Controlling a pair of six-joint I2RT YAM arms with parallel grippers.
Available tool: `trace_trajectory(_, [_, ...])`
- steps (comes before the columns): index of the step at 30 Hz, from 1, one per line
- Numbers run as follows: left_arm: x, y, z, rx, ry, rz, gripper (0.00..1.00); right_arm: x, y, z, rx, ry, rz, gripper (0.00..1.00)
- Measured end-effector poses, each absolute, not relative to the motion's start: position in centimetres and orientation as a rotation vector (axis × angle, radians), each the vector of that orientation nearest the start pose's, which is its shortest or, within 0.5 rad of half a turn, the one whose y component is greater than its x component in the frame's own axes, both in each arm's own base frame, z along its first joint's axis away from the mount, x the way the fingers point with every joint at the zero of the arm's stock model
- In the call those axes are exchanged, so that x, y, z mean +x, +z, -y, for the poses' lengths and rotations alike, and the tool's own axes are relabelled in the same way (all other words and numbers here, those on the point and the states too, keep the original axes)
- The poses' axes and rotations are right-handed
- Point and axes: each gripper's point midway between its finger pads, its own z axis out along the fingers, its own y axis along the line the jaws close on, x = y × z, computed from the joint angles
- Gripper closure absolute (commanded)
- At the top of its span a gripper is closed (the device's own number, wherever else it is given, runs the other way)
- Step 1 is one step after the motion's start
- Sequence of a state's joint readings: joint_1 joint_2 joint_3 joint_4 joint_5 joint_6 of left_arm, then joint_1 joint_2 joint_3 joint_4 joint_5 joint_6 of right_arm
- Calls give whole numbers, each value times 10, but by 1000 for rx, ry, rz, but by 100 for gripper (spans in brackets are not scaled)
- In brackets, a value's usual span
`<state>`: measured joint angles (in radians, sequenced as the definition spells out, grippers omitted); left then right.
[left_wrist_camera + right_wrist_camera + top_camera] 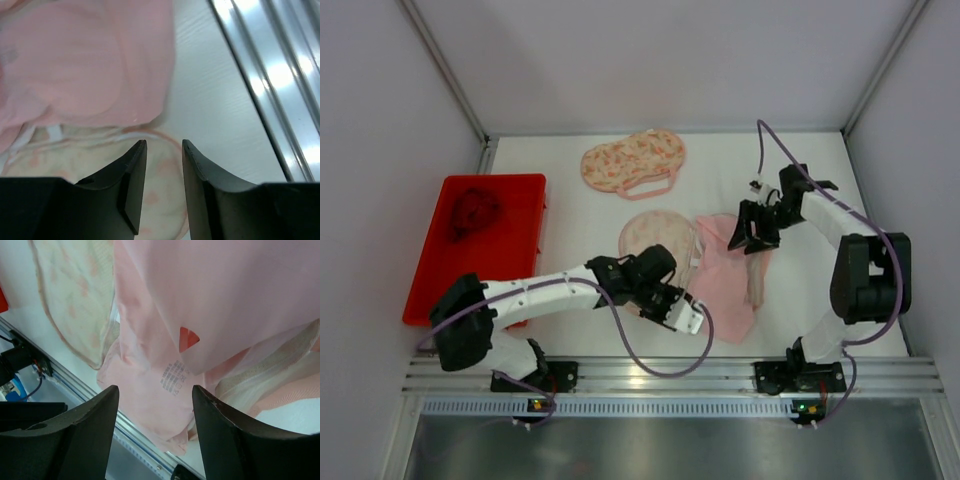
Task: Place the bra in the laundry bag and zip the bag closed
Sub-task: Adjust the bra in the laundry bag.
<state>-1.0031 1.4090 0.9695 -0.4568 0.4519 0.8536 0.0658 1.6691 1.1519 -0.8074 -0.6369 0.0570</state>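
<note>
From above, the pink sheer laundry bag [725, 272] lies crumpled on the white desk [580, 220] between the two arms. The cream floral bra [650, 232], seemingly folded to one round cup, touches the bag's left edge. Only this view shows a second two-lobed floral piece [632, 162] further back; a red plastic tray [510, 255] holds something dark red [472, 212], too blurred to name.

The left wrist view shows the left gripper [164, 145] narrowly parted and empty over the bra, with the bag overlapping the bra's rim. The right wrist view shows the right gripper [155, 390] spread wide and empty above the bag's printed label [175, 376]. Beige textured cloth [270, 375] peeks from under the pink; I cannot tell what it is. No zip is discernible.
</note>
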Motion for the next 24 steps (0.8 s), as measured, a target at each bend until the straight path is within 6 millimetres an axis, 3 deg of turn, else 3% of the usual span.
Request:
trace_trajectory(3, [114,91,337,2269,-602,-1109,61,285,92,-122,-151,918,-2810,40])
trace_trajectory(6, [104,71,345,2377,-557,-989,62,278,97,-121,-188,912,-2808,44])
trace_trajectory(14, [109,46,376,2431,-381,-702,65,257,115,-129,-302,984,-2740,60])
trace_trajectory(19, [116,24,379,2407,-248,-565,64,240,108,-142,-385,1022,-2763,67])
trace_trajectory(24, [129,26,392,2330,-139,-480,66,223,98,-159,-503,1038,-2800,69])
